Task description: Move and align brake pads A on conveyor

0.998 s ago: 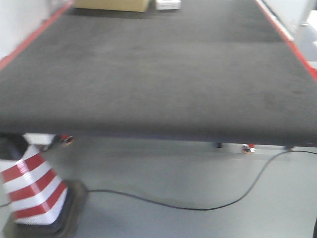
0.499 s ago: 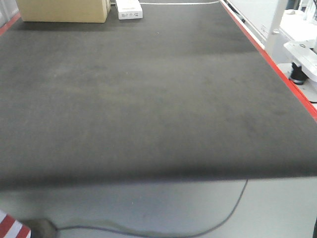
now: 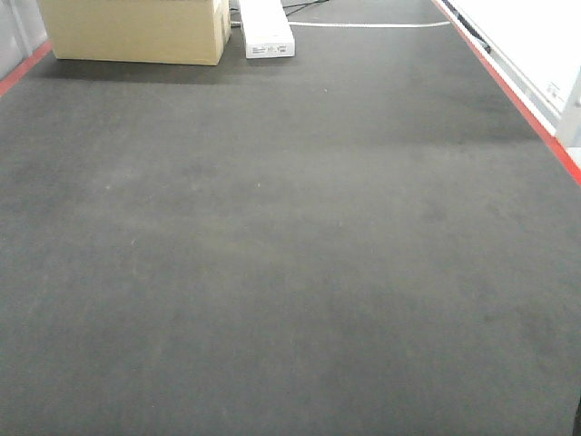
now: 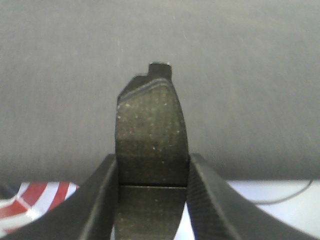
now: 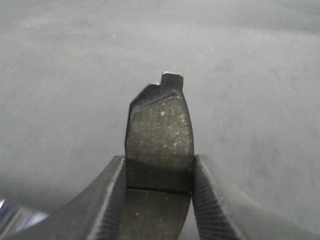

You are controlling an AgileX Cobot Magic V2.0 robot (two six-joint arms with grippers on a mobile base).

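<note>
In the front view the belt (image 3: 290, 272) is now filling the whole frame, where half a second ago its near edge and the floor below were showing. The camera is closing in over it. A cardboard box (image 3: 136, 32) and a white box (image 3: 266, 36) are sitting at the far edge, a red strip (image 3: 522, 104) is running down the right edge, and no pad is lying on the surface here.

In the left wrist view the left gripper (image 4: 152, 162) is clenching a brake pad (image 4: 150, 125) between its jaws, hanging about over the belt's near edge; a striped cone (image 4: 35, 197) is peeking in below, blurred.

In the right wrist view the right gripper (image 5: 159, 162) is gripping a second brake pad (image 5: 160, 127) the same way, further in over the belt — apparently clear of it, though the height is hard to read.

Both arms are arriving loaded, so setting down and lining up is probably coming next.
</note>
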